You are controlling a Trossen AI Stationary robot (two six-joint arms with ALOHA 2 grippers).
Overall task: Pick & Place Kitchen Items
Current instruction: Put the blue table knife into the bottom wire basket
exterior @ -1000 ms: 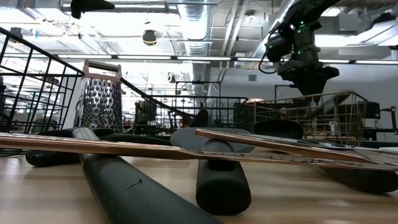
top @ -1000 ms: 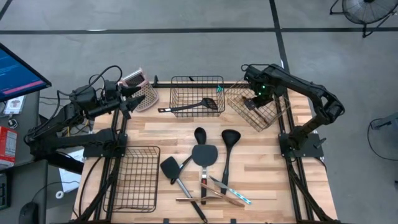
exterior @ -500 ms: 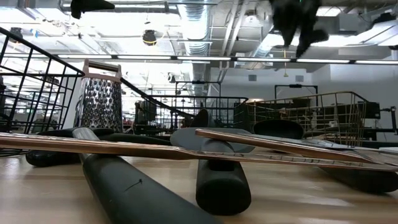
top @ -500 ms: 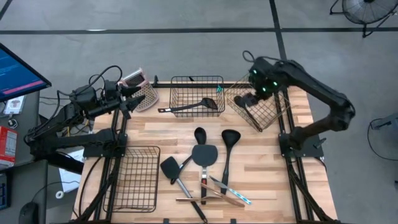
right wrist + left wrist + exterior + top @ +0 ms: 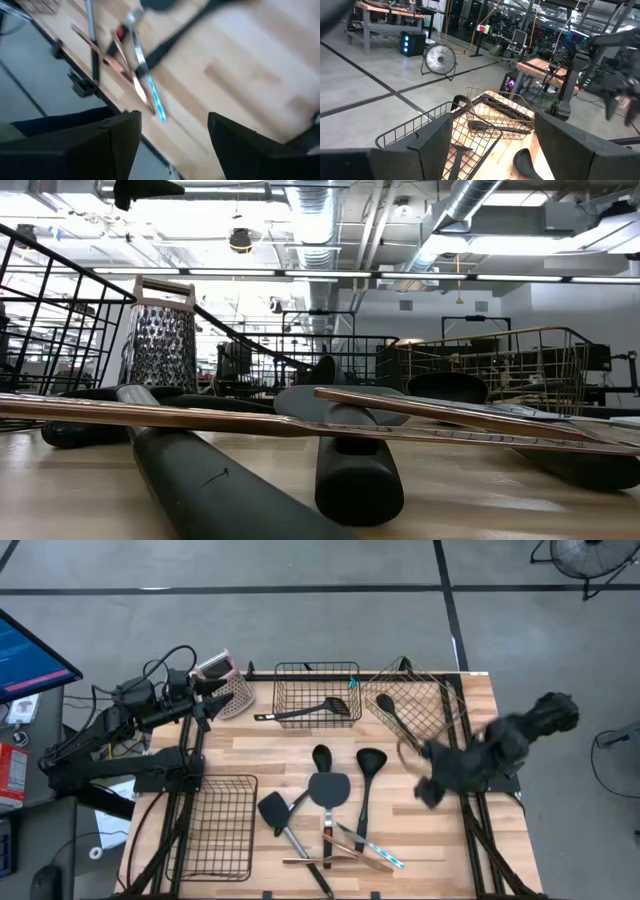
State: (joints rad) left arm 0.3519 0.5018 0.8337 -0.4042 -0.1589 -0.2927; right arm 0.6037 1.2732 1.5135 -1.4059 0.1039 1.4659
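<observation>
Several black ladles and spatulas [image 5: 328, 788] lie near the table's middle, with thin copper, silver and teal tools [image 5: 352, 848] by the near edge. One black spatula [image 5: 312, 711] lies in the black far basket [image 5: 317, 668]. Another black utensil [image 5: 396, 720] lies slanted in the copper basket [image 5: 436, 702]. My right gripper [image 5: 428, 790] [image 5: 174, 122] is open and blurred, pointing steeply down above the table's right side with nothing between its fingers. My left gripper [image 5: 212, 705] [image 5: 492, 122] waits open and level at the far left.
A metal grater [image 5: 228, 690] stands at the far left beside my left gripper. A black wire basket [image 5: 215, 825] sits at the near left. In the low view, thick black handles [image 5: 210, 480] and a copper tool [image 5: 300, 425] lie across the foreground. Bare wood lies right of the ladles.
My right gripper has risen from the copper basket and swung fast toward the table's near edge along its right side, turning as it went. It has left the low view. The black utensil stays lying in the copper basket.
</observation>
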